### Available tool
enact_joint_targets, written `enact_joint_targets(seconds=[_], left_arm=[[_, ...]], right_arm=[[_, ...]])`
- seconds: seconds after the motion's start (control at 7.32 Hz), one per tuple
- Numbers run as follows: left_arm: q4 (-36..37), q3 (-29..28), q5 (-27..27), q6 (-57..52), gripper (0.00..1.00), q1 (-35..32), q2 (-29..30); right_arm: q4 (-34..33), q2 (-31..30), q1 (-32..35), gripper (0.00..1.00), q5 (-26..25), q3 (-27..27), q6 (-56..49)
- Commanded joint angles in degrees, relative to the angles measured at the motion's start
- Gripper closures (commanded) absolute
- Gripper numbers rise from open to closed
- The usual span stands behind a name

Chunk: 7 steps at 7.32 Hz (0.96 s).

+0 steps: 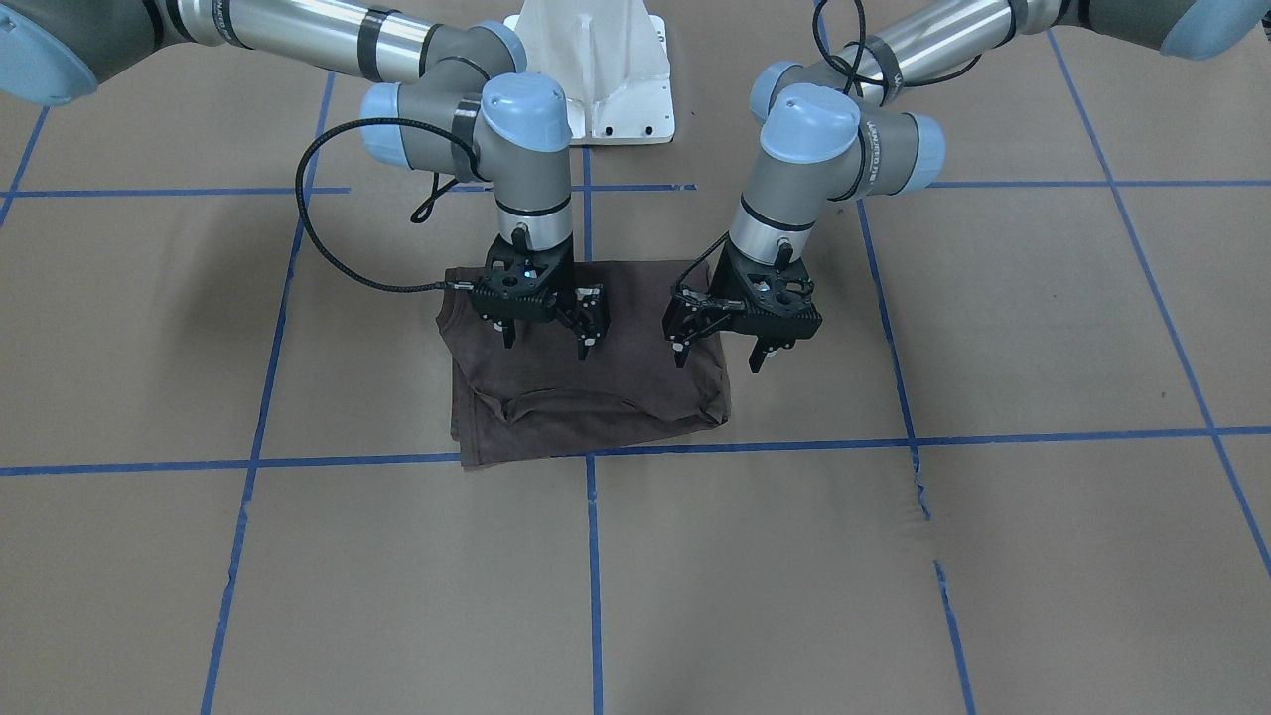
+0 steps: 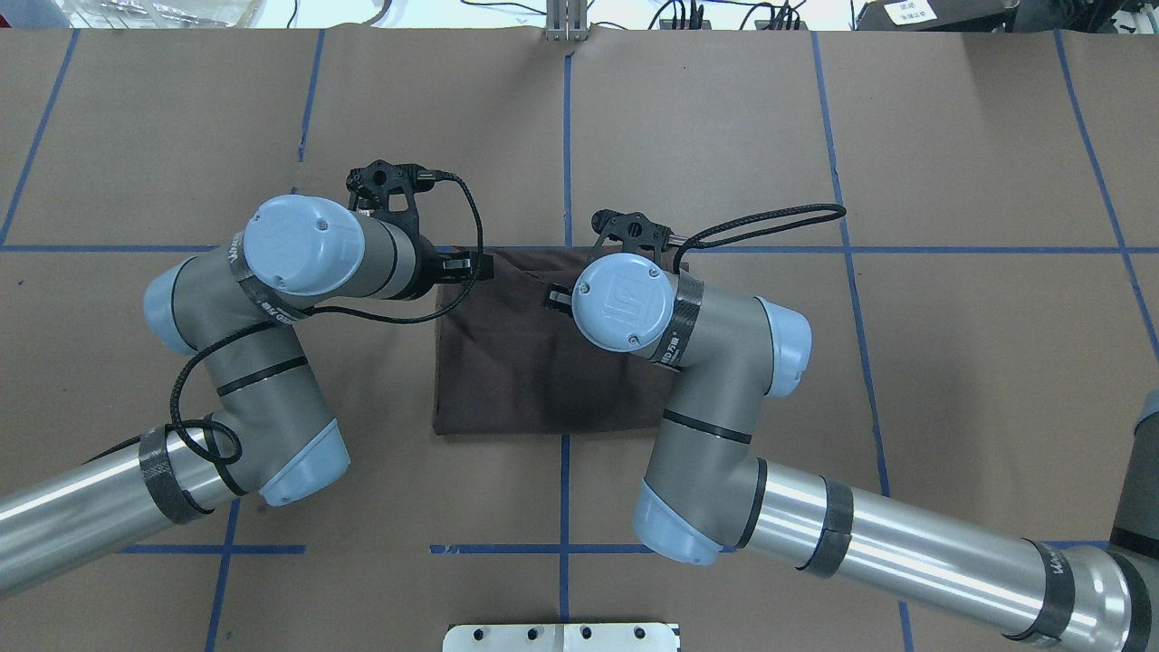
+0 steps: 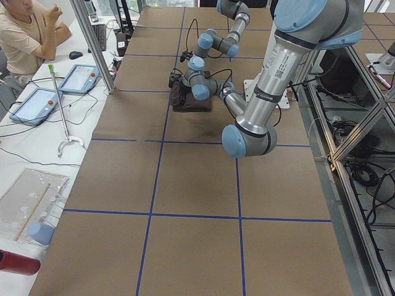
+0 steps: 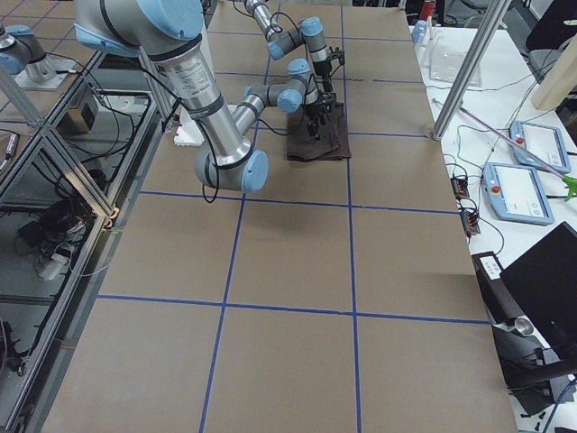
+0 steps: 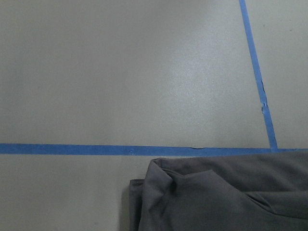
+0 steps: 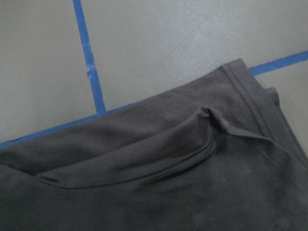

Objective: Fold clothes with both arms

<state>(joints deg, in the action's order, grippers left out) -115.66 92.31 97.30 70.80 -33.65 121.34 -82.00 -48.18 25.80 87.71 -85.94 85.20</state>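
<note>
The dark brown-grey T-shirt (image 1: 586, 402) lies folded into a rough rectangle at the middle of the brown table, with a rumpled fold along its edge far from the robot. It also shows in the overhead view (image 2: 525, 362), the left wrist view (image 5: 216, 199) and the right wrist view (image 6: 168, 183). My left gripper (image 1: 717, 356) hangs open and empty just above the shirt's edge on my left side. My right gripper (image 1: 547, 343) hangs open and empty over the shirt's other half. In the overhead view the wrists only partly hide both grippers.
The white pedestal (image 1: 596, 70) stands at the robot's base. Blue tape lines (image 1: 586, 556) grid the brown paper table. An operator (image 3: 24, 31) sits at a side bench with tablets (image 3: 37, 102).
</note>
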Motion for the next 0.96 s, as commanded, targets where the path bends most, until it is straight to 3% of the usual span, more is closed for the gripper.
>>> enact_joint_targets(seconds=[0.0, 0.55, 0.82], left_arm=[[0.00, 0.06, 0.00, 0.04, 0.00, -0.01, -0.05], [-0.09, -0.03, 0.00, 0.22, 0.00, 0.08, -0.05], [0.08, -0.81, -0.09, 0.31, 0.00, 0.51, 0.03]], right_arm=[[0.09, 0.10, 2.75, 0.00, -0.09, 3.39, -5.81], [0.09, 0.72, 9.16, 0.00, 0.96, 10.34, -13.02], [-0.18, 1.85, 15.48, 0.00, 11.99, 9.92, -14.79]])
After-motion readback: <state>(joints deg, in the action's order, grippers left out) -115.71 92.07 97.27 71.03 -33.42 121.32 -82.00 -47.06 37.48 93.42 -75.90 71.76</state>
